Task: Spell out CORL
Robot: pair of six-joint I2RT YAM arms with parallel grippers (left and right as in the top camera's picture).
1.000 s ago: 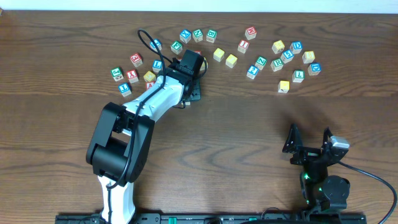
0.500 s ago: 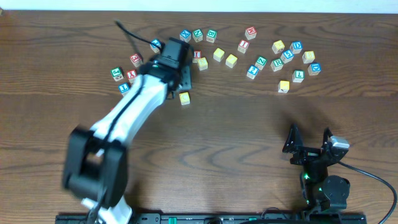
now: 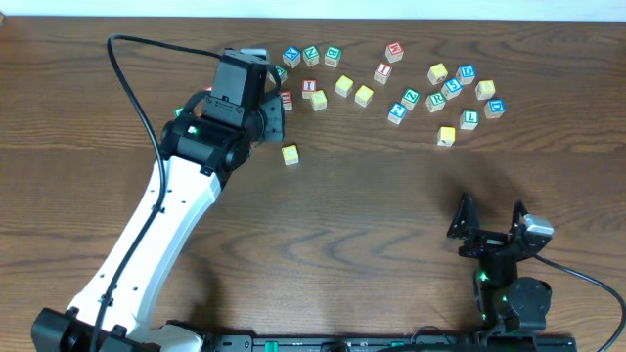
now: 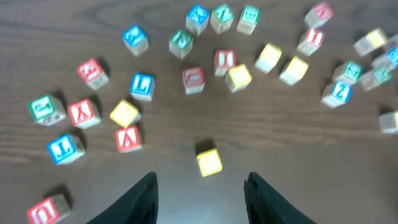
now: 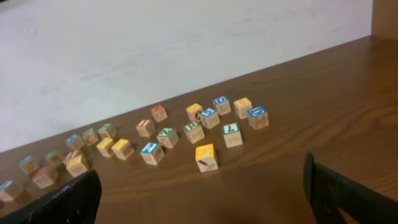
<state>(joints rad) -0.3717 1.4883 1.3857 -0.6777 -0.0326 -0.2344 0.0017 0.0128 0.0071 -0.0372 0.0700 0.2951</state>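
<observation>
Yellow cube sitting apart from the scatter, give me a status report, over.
Left pincer open, empty, well above it. Right pincer open, idle, far off. Yellow cube flat on table, alone. Nothing blocking.

Blue L cube (image 4: 142, 86) — red X cube (image 4: 83, 112), blue J cube (image 4: 64, 149)

About thirty cubes (image 3: 290, 154), two hands (image 4: 200, 182) (image 5: 199, 180)

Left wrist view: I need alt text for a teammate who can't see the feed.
The left gripper, open and empty, hangs above the dark wooden table with a lone yellow cube well below its fingers. Beyond lie scattered alphabet cubes with red, blue, green and yellow faces, among them a blue L cube.
</observation>
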